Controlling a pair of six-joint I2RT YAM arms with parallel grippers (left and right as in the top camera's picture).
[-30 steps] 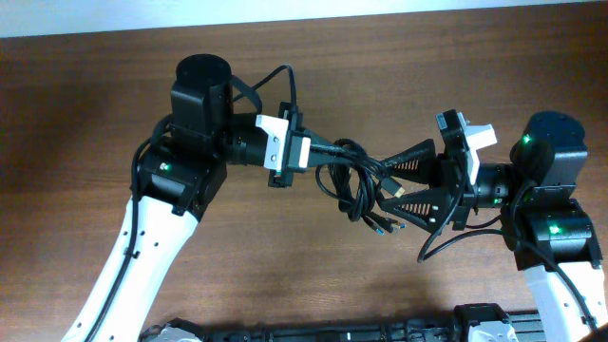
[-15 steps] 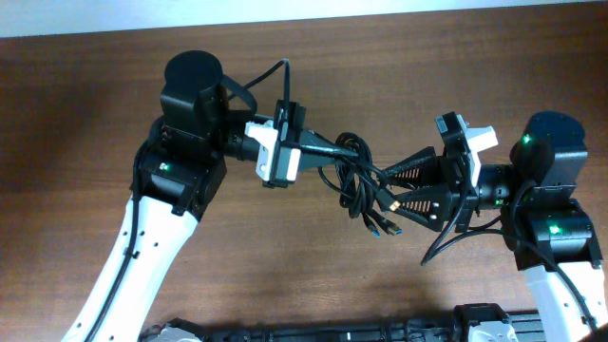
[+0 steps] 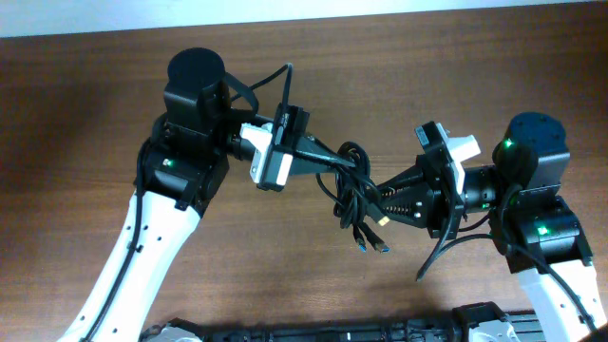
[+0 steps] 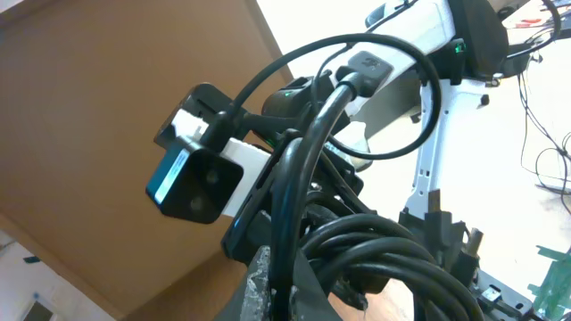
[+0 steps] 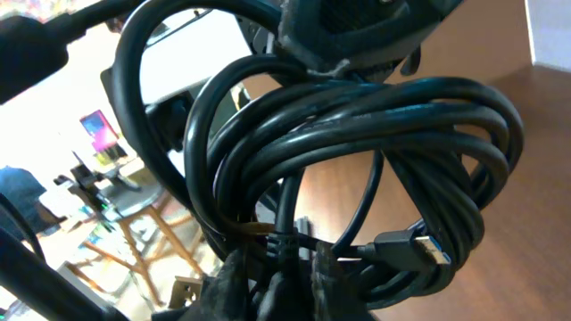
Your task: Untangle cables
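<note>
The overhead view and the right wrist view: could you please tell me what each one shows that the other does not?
Only the overhead view shows the layout: the left gripper and right gripper shut on opposite sides of the cables, with plug ends poking out of the knot. Only the right wrist view shows the coiled loops up close, one plug with a light tip, and blurred furniture beyond. Both show the cables tangled in one bundle, and the wooden table.
</note>
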